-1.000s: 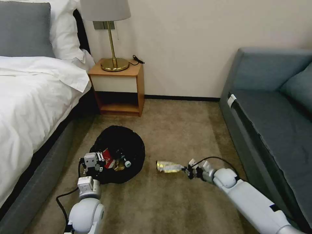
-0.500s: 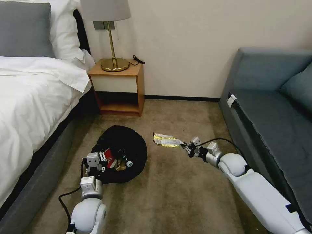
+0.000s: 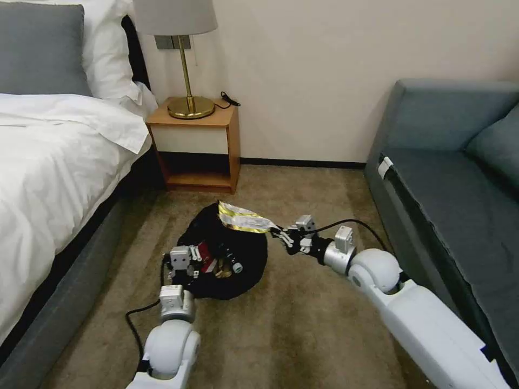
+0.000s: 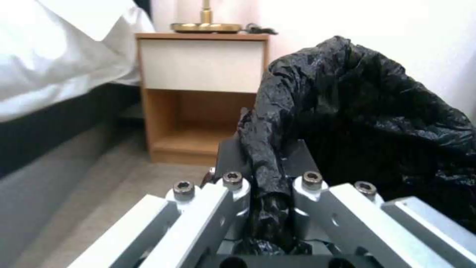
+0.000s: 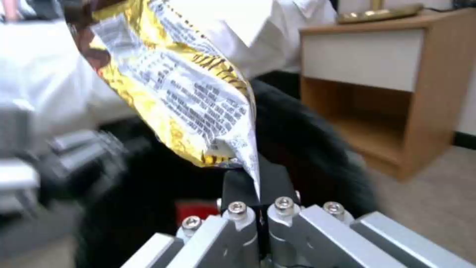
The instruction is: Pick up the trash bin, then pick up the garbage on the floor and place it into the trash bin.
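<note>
Wrapper over bin rim, drop pending.

R gripper (image 3: 278, 233) pinched on tail of silvery-gold snack wrapper (image 3: 243, 218); over last sec it swung from carpet (image 3: 303, 319) level up and across, so wrapper now juts ahead of claw above far rim of trash bin (image 3: 246, 270). L gripper (image 3: 186, 265) clamped on bin's black liner edge; bin shifted toward R arm. Red-white wrapper (image 3: 204, 252) and bottle (image 3: 231, 263) already inside, beside L claw. Judgement: last item, R release remaining.

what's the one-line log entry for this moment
left gripper: shut on trash bin rim | right gripper: shut on snack wrapper, over bin
</note>
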Controlling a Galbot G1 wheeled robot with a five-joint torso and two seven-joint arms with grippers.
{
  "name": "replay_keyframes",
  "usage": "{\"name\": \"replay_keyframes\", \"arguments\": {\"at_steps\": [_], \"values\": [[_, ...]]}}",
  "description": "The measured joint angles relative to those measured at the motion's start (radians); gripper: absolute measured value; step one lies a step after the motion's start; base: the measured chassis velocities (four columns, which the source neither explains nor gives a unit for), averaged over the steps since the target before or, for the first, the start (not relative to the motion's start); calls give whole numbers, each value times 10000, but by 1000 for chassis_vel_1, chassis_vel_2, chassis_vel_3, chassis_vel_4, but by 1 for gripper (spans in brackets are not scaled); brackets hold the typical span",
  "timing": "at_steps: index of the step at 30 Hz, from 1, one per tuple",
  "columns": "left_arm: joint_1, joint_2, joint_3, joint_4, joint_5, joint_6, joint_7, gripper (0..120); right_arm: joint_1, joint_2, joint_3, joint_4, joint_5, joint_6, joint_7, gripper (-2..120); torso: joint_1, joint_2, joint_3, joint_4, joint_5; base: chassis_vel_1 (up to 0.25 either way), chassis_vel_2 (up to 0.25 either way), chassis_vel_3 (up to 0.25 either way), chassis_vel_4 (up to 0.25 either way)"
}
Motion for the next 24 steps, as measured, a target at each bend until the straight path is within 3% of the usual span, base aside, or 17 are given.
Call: {"name": "replay_keyframes", "arguments": {"at_steps": [7, 11, 24], "values": [[-129, -224, 353, 190, -74, -172, 77, 4, 32, 310, -221, -373, 287, 191, -32, 0, 0, 0, 0, -1, 0, 0, 0, 0, 0], [-133, -307, 500, 201, -95, -226, 148, 4, 161, 559, -495, -1285, 217, 352, -43, 0, 0, 0, 0, 0, 0, 0, 0, 0, 0], [-44, -219, 229, 14, -289, -280, 164, 4, 120, 696, -796, -2767, -1037, 1211, 93, -1, 0, 0, 0, 0, 0, 0, 0, 0, 0]]}}
